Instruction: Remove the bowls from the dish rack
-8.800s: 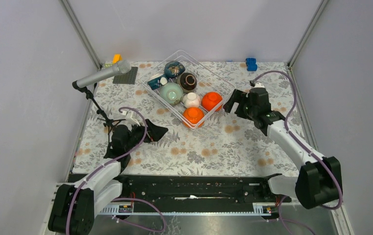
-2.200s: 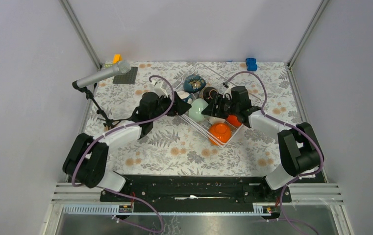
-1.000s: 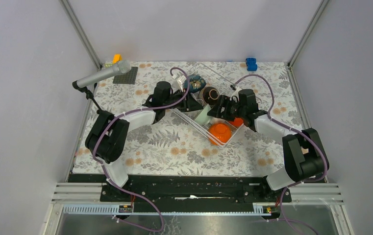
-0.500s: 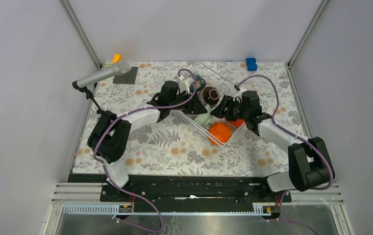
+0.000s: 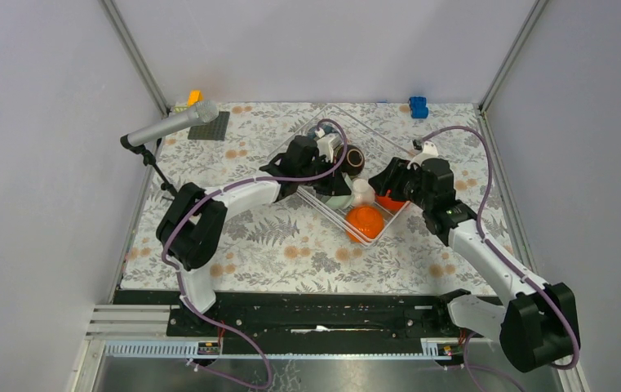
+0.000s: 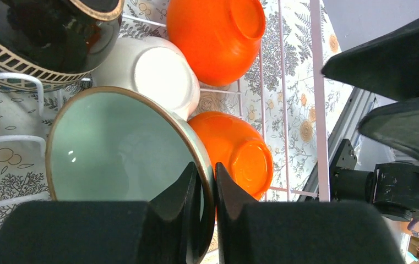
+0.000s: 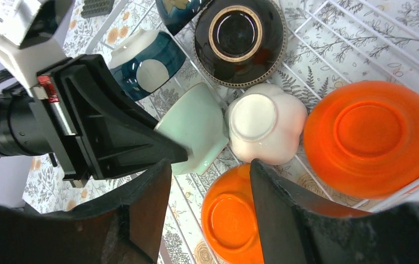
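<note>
Rn your left claw [image 6: 207,180] is clamped on the rim of the green bowl [image 6: 113,148] inside the rack [image 6: 316,82]; right claw [image 7: 210,184] hangs open over it, w/ nothing held.

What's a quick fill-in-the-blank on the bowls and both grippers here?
The left gripper pinches the pale green bowl by its ____.
The right gripper hangs above the dish rack with its jaws ____.
The white bowl lies with its base facing ____.
Missing words: rim; open; up.
</note>
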### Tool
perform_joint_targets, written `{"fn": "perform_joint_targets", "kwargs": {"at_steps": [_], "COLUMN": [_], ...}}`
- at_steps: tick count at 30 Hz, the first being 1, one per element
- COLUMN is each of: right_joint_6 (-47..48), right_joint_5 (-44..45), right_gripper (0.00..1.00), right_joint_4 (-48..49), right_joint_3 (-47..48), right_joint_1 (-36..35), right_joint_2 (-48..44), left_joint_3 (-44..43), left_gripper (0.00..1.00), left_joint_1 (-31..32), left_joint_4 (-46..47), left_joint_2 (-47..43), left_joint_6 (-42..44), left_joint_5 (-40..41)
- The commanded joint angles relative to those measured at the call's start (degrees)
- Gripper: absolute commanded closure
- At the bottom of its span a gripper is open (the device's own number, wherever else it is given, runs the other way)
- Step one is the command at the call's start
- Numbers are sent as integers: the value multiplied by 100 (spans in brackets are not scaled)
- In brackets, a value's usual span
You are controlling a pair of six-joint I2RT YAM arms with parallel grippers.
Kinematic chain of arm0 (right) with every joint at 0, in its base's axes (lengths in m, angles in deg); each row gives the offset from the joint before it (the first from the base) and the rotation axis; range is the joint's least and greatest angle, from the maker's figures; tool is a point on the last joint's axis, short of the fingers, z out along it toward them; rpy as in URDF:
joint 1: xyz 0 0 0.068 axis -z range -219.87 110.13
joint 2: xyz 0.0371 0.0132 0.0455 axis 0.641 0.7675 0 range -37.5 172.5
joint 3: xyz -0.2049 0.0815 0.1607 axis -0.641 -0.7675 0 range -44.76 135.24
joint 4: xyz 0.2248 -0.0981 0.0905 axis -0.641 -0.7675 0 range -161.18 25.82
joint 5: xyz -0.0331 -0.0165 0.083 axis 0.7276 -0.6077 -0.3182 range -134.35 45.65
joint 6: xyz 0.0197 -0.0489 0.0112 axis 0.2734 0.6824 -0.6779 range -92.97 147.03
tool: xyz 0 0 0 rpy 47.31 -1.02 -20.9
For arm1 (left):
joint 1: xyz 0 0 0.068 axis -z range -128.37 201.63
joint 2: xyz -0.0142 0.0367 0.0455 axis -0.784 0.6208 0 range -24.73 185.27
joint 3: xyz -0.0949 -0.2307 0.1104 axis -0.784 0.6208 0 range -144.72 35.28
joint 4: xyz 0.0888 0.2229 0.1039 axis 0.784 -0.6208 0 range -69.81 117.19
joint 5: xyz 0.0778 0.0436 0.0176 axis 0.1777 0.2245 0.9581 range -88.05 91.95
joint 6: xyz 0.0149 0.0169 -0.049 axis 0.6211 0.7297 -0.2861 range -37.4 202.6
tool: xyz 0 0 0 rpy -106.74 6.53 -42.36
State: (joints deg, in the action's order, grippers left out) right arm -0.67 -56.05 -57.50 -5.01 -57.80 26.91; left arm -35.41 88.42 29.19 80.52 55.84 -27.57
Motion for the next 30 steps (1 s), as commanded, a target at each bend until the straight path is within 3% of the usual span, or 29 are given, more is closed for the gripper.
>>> {"fn": "perform_joint_targets", "kwargs": {"at_steps": [1,4,19,26,30], "right_joint_6": [291,347,485,546,573], "right_joint_5": [398,497,807,983,1135], "right_gripper": [38,36,0,0,0], "right_joint_4": [-236,-425,-923,-1196,-1318], "right_joint_3": [42,139,341,502,543], "right_joint_1": [20,19,22,22,18], "right_joint_2": [-287,-294,-565,-728,-835], "left_joint_3": [-173,-203,208,464,689], "left_gripper": [93,100,100,100,100], "left_joint_1": [-47,-32,-16,78,116], "left_joint_4": [57,295,549,-469,-1630], "left_joint_2": [-142,-267,-1992,-3090,-3924], "left_joint_6": [-31,-193,-435,-207,70], "left_joint_5": [76,-111,-160,277,1290]}}
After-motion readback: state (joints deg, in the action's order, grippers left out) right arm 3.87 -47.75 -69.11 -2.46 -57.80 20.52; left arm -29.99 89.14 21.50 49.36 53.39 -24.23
